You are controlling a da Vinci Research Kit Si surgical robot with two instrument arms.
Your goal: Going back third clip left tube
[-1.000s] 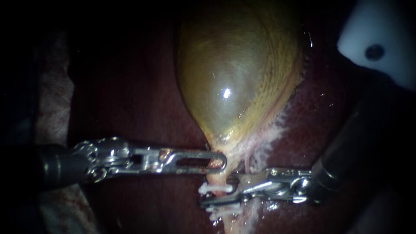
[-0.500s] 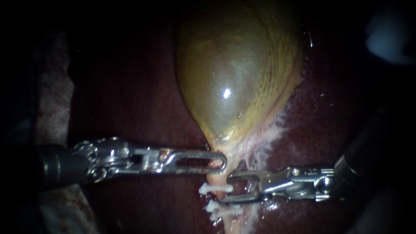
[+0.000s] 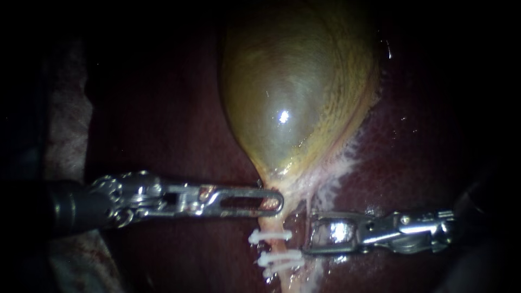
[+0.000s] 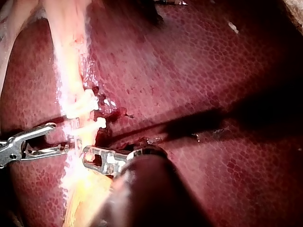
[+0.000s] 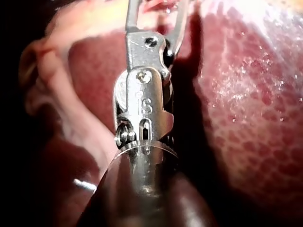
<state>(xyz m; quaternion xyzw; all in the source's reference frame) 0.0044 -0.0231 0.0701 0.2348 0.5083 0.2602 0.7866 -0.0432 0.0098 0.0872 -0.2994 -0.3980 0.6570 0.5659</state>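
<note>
1. Two open, empty jaws: the right instrument (image 3: 308, 234) sits lower middle of the frame, just beside the clipped tube (image 3: 269, 221).
2. The left instrument (image 3: 277, 202) seems clamped on the tube above.
3. Risk: sideways drift snags the clips (image 3: 269, 236), loosening one.

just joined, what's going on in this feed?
The left instrument, a slim metal shaft coming in from the left, appears to have its claw shut on the pale tube just below the yellow-green gallbladder, which lies on the dark red liver. White plastic clips sit across the tube below that grip; it looks like three. The right instrument has pulled back from the tube over the last second. Its claw is open, empty and clear of the clips.
</note>
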